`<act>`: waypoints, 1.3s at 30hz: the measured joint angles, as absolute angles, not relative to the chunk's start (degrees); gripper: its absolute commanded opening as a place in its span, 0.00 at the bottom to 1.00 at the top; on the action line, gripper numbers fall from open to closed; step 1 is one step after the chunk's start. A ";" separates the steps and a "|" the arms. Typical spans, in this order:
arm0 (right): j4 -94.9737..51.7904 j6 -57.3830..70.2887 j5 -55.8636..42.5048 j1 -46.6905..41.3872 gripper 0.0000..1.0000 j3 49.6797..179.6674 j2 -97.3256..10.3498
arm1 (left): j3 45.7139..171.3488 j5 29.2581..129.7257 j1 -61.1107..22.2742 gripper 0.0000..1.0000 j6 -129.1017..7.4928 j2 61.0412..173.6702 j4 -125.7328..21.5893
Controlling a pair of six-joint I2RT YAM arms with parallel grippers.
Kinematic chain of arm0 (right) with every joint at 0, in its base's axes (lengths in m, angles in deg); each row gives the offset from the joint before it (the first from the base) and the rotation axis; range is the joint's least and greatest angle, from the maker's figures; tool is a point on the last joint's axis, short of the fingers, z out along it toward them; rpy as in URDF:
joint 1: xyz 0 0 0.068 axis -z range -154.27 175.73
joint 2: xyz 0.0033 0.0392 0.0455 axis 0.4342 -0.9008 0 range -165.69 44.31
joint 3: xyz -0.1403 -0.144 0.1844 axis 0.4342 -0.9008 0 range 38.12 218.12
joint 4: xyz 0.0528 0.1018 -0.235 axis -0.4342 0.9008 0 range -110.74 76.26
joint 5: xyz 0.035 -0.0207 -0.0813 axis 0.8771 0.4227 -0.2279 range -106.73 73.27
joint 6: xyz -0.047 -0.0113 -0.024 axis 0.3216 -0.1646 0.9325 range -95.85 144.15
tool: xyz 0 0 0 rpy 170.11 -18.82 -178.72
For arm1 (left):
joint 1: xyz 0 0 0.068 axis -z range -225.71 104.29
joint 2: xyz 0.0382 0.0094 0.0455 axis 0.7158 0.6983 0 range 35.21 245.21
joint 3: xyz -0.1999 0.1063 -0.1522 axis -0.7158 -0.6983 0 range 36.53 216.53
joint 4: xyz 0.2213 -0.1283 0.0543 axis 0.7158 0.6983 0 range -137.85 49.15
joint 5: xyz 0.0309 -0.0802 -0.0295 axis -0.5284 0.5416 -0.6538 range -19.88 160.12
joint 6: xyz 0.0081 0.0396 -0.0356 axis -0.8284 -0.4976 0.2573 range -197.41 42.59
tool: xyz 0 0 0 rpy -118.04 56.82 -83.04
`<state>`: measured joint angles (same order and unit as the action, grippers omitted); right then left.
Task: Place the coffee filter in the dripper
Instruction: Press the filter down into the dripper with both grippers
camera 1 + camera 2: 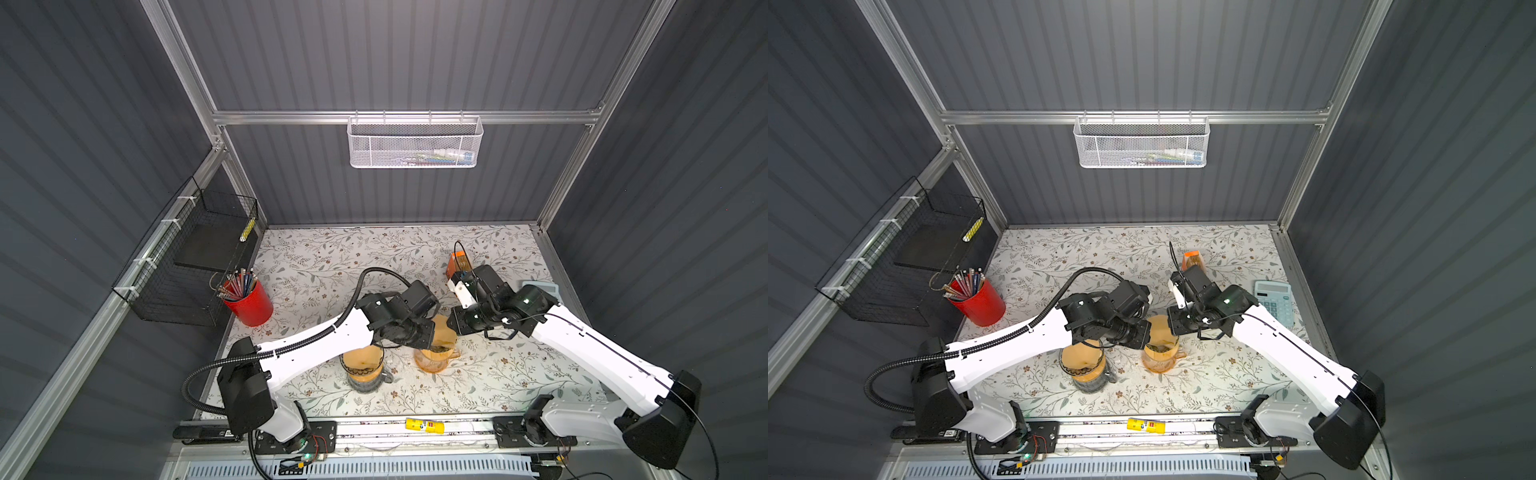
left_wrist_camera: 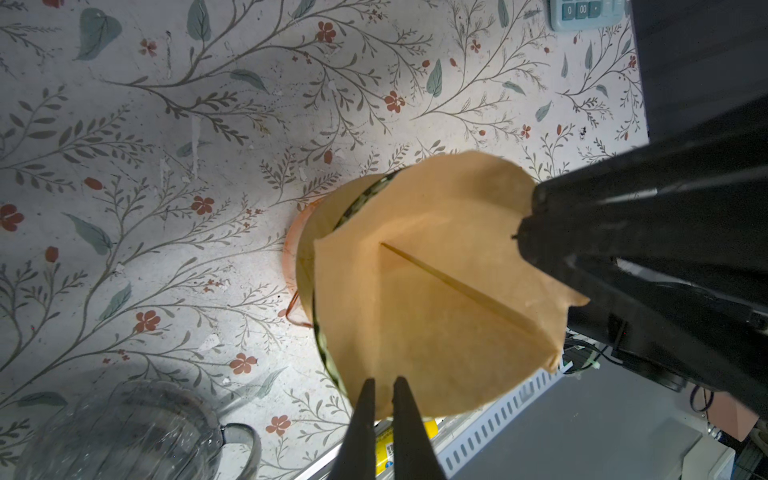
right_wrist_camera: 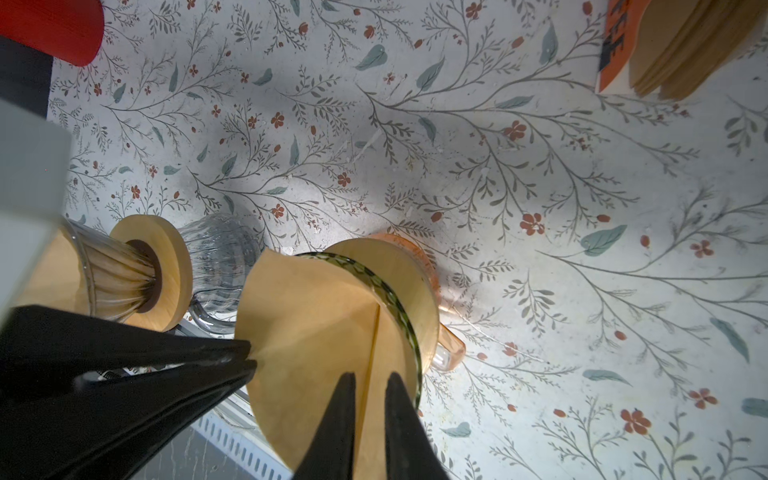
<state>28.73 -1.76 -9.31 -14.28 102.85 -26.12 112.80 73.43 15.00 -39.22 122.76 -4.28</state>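
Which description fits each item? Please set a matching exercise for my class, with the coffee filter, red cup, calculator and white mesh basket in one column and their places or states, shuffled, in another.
Column one
1. coffee filter
2. red cup
3. calculator
4. white mesh basket

Column two
A. hangs on the back rail
B. lies flat on the floral mat, far right
C. pinched by the left gripper and the right gripper
D. holds pencils

Pairs: 1-C, 2-D, 3-B, 4-A

Left gripper point(image 2: 385, 380) pinches the coffee filter point(image 2: 436, 291) over the dripper point(image 2: 362, 203).
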 measured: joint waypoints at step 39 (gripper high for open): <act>24.29 -2.92 -7.76 -14.28 0.17 97.82 -24.94 | 111.93 72.12 14.69 0.12 -39.22 122.74 -5.92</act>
